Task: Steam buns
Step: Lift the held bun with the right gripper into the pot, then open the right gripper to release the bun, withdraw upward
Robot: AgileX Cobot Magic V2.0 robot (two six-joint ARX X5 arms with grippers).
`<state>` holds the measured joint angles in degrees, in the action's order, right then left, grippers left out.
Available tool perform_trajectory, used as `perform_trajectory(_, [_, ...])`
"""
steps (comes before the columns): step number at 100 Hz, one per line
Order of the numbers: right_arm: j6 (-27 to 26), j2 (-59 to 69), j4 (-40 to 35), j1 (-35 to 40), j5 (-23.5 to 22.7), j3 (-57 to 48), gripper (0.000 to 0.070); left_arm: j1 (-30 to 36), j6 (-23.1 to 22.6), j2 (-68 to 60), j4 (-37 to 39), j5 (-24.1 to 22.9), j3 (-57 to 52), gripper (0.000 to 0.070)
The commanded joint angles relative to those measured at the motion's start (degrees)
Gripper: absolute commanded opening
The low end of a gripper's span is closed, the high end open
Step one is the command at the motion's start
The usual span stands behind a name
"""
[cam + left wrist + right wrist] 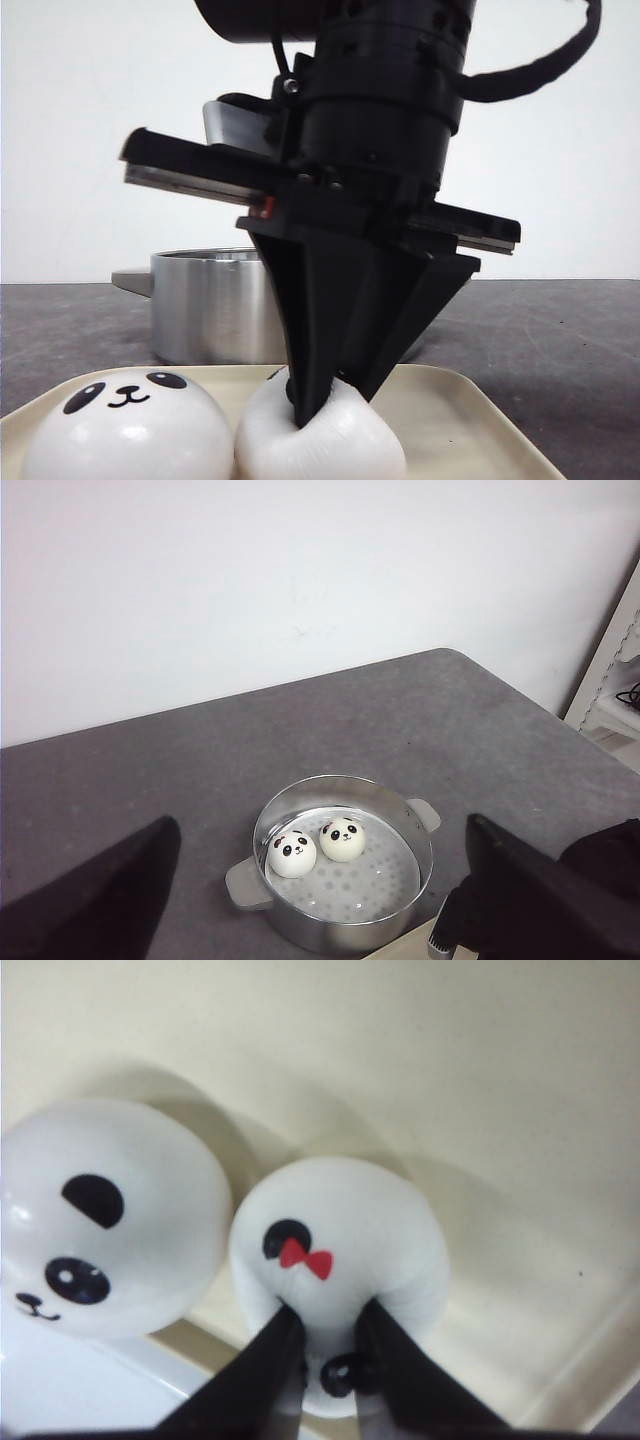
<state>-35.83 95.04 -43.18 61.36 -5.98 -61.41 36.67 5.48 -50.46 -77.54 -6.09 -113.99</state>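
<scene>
Two panda buns lie on a cream tray [470, 410]. My right gripper [318, 405] is shut on the right one, a bun with a red bow [340, 1230], and its fingertips squeeze into the soft top [330, 440]. The other tray bun [125, 425] sits touching it on the left, face up [100, 1215]. Two more buns [292, 853] [342, 839] sit side by side in the steel steamer pot [340, 925]. My left gripper [320, 950] hangs open above and in front of the pot, holding nothing.
The steel pot [205, 305] stands just behind the tray on the dark grey table [560, 340]. A white wall closes the back. A white shelf unit [615, 670] stands off the table's far corner in the left wrist view.
</scene>
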Motion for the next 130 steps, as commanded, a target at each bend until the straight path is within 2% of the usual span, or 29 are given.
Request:
perform_trajectory(1, [3.85, 2.6, 1.03, 0.59, -0.09, 0.24, 0.0009, 0.42, -0.48, -0.48, 0.74, -0.17, -1.01, 0.0554])
perform_trajectory(8, [6.32, 1.4, 2.54, -0.09, -1.03, -0.42, 0.0009, 0.42, -0.5, -0.48, 0.74, -0.17, -1.01, 0.0554])
perform_trajectory(17, [6.93, -1.64, 2.34, -0.68, -3.39, -3.56, 0.0009, 0.42, -0.5, -0.46, 0.42, -0.39, -1.01, 0.0554])
perform_trajectory(31, [7.69, -7.08, -0.87, -0.2, -2.71, -11.91, 0.0009, 0.42, -0.48, -0.46, -1.44, -1.49, -1.01, 0.0554])
perform_trajectory(42, [8.11, -8.98, -3.65, 0.15, 1.99, -19.08, 0.0008, 0.42, -0.5, -0.46, -2.14, -3.26, -1.01, 0.0554])
perform_trajectory(50, [9.81, -9.09, -4.81, -0.5, 9.25, -24.37, 0.0008, 0.42, -0.52, -0.46, -2.01, -3.56, -1.01, 0.0553])
perform_trajectory(56, [11.82, -8.87, -4.55, -2.56, 11.76, -26.84, 0.0008, 0.42, -0.5, -0.46, -1.7, -3.58, -1.01, 0.0553])
perform_trajectory(61, [12.5, -8.04, -3.8, -5.11, 10.93, -28.0, 0.0008, 0.42, -0.52, -0.48, -1.18, -3.56, -1.01, 0.0554])
perform_trajectory(73, [12.5, -4.61, -2.49, -12.33, 4.28, -28.24, 0.0007, 0.42, -0.55, -0.48, 0.37, -3.56, -1.01, 0.0554])
perform_trajectory(79, [12.83, -2.25, -2.75, -15.47, 3.04, -28.24, 0.0007, 0.42, -0.55, -0.48, 0.72, -3.56, -1.01, 0.0554])
perform_trajectory(107, [14.23, 9.68, -3.3, -23.04, 1.62, -28.24, 0.0007, 0.42, -0.55, -0.52, -0.11, -3.58, -1.01, 0.0554])
perform_trajectory(130, [14.21, 16.55, -3.98, -24.0, 1.46, -28.24, 0.0007, 0.42, -0.52, -0.52, -0.57, -4.46, -1.01, 0.0554])
